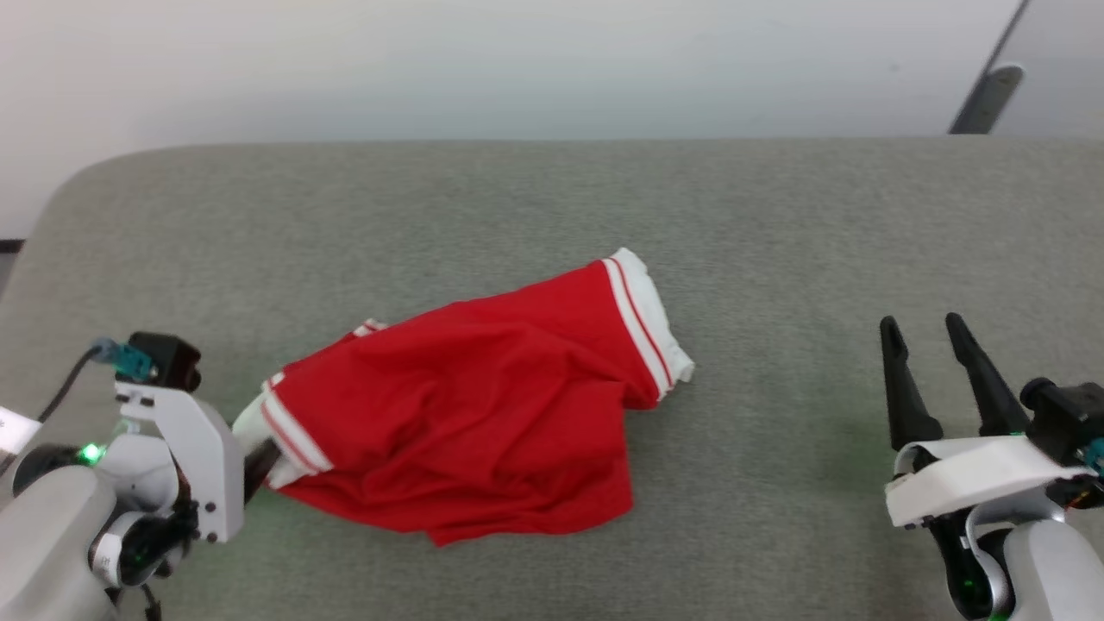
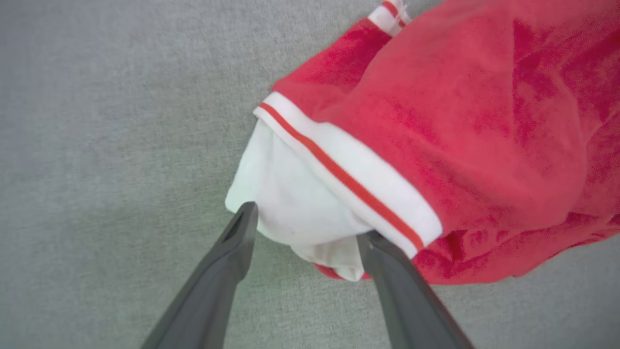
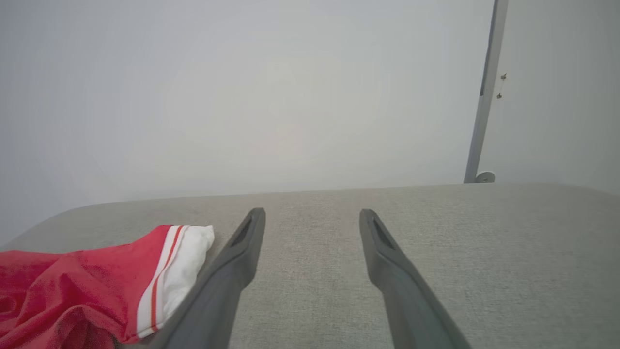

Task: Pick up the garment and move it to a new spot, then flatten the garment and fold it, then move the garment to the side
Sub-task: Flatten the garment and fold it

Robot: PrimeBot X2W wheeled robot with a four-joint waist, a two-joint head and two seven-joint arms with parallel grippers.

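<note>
The garment (image 1: 483, 388), a red jersey with white ends and red-and-white striped trim, lies crumpled left of centre on the grey fabric surface (image 1: 552, 198). Its lettering is hidden. My left gripper (image 1: 267, 453) is at the garment's left end. In the left wrist view, the left gripper (image 2: 307, 225) is open, its two dark fingers spread on either side of the bunched white end of the garment (image 2: 460, 121). My right gripper (image 1: 927, 332) hovers open and empty at the right, well away from the cloth. In the right wrist view the right gripper (image 3: 312, 215) has the garment (image 3: 72, 286) to its lower left.
The grey surface has a rounded far-left corner (image 1: 95, 172) and a far edge along a pale wall. A grey metal pole (image 1: 987, 95) leans behind the far right edge, and the pole (image 3: 484, 97) also stands against the wall in the right wrist view.
</note>
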